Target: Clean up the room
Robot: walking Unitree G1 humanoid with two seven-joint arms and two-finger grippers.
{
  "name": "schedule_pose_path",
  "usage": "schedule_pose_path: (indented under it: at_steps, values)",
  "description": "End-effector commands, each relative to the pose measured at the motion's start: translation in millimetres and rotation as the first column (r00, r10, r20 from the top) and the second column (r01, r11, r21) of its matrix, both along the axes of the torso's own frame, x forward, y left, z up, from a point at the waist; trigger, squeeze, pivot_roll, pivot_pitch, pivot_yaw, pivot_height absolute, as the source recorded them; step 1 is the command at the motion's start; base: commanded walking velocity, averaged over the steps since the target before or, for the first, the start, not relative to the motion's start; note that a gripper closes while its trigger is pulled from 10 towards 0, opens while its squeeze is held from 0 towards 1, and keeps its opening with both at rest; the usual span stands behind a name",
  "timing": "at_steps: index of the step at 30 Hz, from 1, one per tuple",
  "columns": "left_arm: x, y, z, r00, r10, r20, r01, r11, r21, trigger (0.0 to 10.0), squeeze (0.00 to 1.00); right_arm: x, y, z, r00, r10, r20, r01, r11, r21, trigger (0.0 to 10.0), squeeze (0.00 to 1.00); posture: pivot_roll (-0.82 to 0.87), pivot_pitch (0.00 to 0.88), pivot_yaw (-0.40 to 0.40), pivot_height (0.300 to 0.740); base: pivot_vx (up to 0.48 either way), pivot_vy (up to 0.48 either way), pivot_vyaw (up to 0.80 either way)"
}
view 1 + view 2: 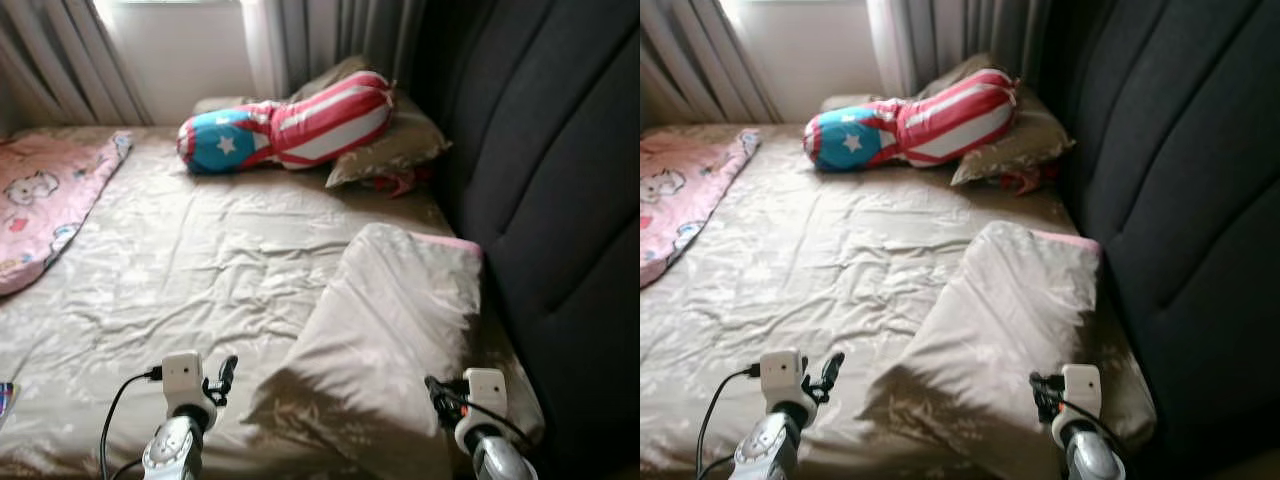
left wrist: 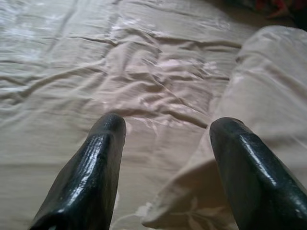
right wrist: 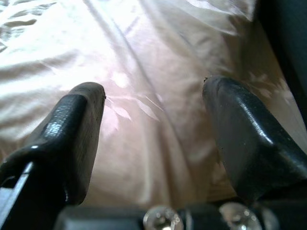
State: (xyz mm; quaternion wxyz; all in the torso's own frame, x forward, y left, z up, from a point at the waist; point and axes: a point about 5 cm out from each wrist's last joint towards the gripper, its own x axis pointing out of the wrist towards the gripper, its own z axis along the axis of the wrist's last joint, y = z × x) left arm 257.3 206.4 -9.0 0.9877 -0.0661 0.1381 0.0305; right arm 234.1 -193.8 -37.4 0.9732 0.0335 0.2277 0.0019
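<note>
A beige pillow (image 1: 390,330) lies on the bed's beige sheet (image 1: 200,260), close to the dark headboard (image 1: 560,170). My left gripper (image 2: 168,129) hovers open over the sheet just left of the pillow's near corner. Over the pillow's near right edge, my right gripper (image 3: 153,93) is open too, with pillow fabric under its fingers. A red, white and blue striped bolster (image 1: 285,125) with stars rests on a second beige pillow (image 1: 395,145) at the far end. A pink cartoon blanket (image 1: 45,200) lies at the far left.
Grey curtains (image 1: 60,55) and a bright window stand beyond the bed. A small red item (image 1: 400,183) peeks out beneath the far pillow. The padded headboard runs along the whole right side.
</note>
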Motion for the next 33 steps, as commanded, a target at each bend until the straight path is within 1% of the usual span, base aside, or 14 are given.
schedule_pose_path:
  at_steps: [1,6,17,19,23,28,30,33]
  values:
    - [0.7,2.6,0,1.0,0.003,-0.017,-0.003,1.0,0.004,10.0,0.0,-1.9,2.4,-3,1.0,0.008,-0.02,-0.008,1.0,0.0,10.0,0.0,-0.05,0.0,-0.032,0.74,0.285,0.0,0.0]
    - [2.4,3.6,1,1.0,0.007,-0.012,-0.007,1.0,0.006,10.0,0.0,-1.7,2.4,-3,1.0,0.009,-0.024,-0.009,1.0,-0.003,10.0,0.0,-0.04,0.0,-0.033,0.74,0.276,0.0,0.0]
    - [1.6,3.0,1,1.0,0.005,-0.011,-0.005,1.0,0.004,10.0,0.0,-1.2,5.7,-3,1.0,0.014,-0.025,-0.014,1.0,0.003,10.0,0.0,-0.04,0.0,-0.033,0.74,0.0,0.0,0.0]
    - [1.6,2.9,1,1.0,0.004,-0.009,-0.004,1.0,0.004,10.0,0.0,-1.1,6.0,-2,1.0,0.002,-0.011,-0.002,1.0,0.019,10.0,0.0,-0.04,0.0,-0.033,0.74,0.0,0.0,0.0]
    - [2.0,1.6,1,1.0,-0.003,-0.004,0.003,1.0,0.002,10.0,0.0,-1.4,4.9,-2,1.0,-0.011,-0.013,0.011,1.0,0.007,10.0,0.0,-0.04,0.0,-0.031,0.74,0.0,0.0,0.0]
    - [3.2,0.2,4,1.0,-0.013,0.011,0.013,1.0,0.003,10.0,0.0,-0.4,-0.5,-1,0.995,-0.096,-0.005,0.097,0.995,0.033,10.0,0.0,-0.03,0.0,-0.025,0.74,0.0,0.0,0.0]
    - [4.3,-0.4,5,1.0,-0.022,0.016,0.022,1.0,0.012,10.0,0.0,0.2,-2.7,0,0.992,-0.127,0.001,0.127,0.991,0.028,10.0,0.0,-0.03,0.0,-0.026,0.74,0.0,0.0,0.0]
    - [6.1,-1.1,7,0.999,-0.035,0.027,0.034,0.999,0.023,10.0,0.0,0.1,-5.6,-2,0.984,-0.177,-0.033,0.178,0.984,0.03,10.0,0.0,-0.03,0.0,-0.024,0.74,0.0,0.0,0.0]
